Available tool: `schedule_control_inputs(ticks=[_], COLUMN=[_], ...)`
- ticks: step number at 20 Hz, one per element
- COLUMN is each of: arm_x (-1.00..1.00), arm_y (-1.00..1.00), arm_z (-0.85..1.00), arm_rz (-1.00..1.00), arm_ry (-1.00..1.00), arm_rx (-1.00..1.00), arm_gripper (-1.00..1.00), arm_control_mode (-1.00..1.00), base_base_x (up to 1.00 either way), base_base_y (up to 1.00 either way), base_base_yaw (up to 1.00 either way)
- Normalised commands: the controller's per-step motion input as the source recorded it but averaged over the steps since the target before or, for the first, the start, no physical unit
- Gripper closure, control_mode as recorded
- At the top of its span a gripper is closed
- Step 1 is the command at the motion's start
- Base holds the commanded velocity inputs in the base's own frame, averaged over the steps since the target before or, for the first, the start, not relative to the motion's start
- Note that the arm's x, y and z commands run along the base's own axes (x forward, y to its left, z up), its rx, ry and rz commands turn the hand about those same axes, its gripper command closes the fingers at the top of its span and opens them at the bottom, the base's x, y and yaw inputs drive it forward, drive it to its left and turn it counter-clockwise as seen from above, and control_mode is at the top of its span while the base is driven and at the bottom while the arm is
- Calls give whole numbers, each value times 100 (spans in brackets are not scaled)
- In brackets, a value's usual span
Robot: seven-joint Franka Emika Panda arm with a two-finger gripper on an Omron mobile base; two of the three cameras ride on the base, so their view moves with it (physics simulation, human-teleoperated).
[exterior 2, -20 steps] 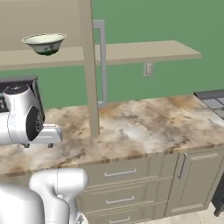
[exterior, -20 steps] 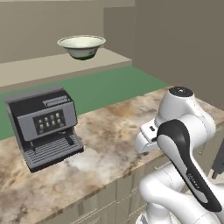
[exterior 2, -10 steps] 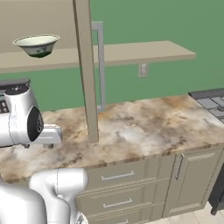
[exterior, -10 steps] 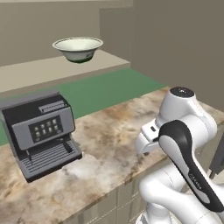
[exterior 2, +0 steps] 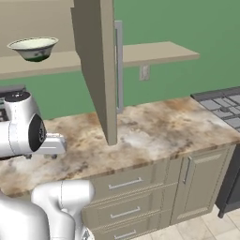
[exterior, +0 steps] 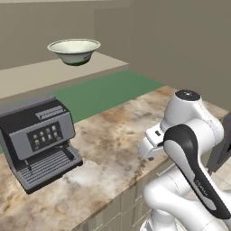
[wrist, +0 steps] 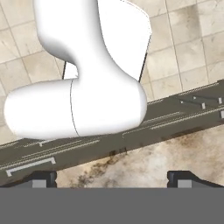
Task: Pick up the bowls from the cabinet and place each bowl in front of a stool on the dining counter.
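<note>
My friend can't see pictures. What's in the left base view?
A cream bowl sits on the cabinet shelf, above a grey coffee machine on a marbled counter. The white robot arm bends at lower right.

I see green wall (exterior 2: 187, 23) behind marbled stone counter (exterior 2: 154, 136). Coffee machine (exterior: 38, 140) sits on counter. Beige drawers (exterior 2: 126, 197) below, dark stovetop (exterior 2: 220, 101) at right, tan tiled floor (wrist: 188, 48).

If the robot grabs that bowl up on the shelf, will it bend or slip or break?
The bowl looks like hard glazed ceramic, so it probably won't bend. Its smooth, shiny inside suggests it might slip in a pinch on the rim. It sits upright on a small foot on the cabinet shelf, so a push may slide it; a fall would likely crack it.
</note>
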Motion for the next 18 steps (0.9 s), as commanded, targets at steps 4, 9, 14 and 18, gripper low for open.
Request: schedule_control_inputs(ticks=[4, 9, 14, 18], arm_x=[6, 1, 4, 2], arm_y=[21, 55, 77, 29], arm_z=[0, 0, 19, 76], arm_rz=[-6, -18, -27, -22], arm_ry=[0, -4, 0, 0], arm_rx=[0, 0, 0, 0], arm_gripper=[-100, -100, -100, -100], arm_control_mode=[-100, -100, -100, -100], base_base_x=[2, 0, 0, 0], base_base_y=[14, 0, 0, 0], base_base_yaw=[-3, 0, 0, 0])
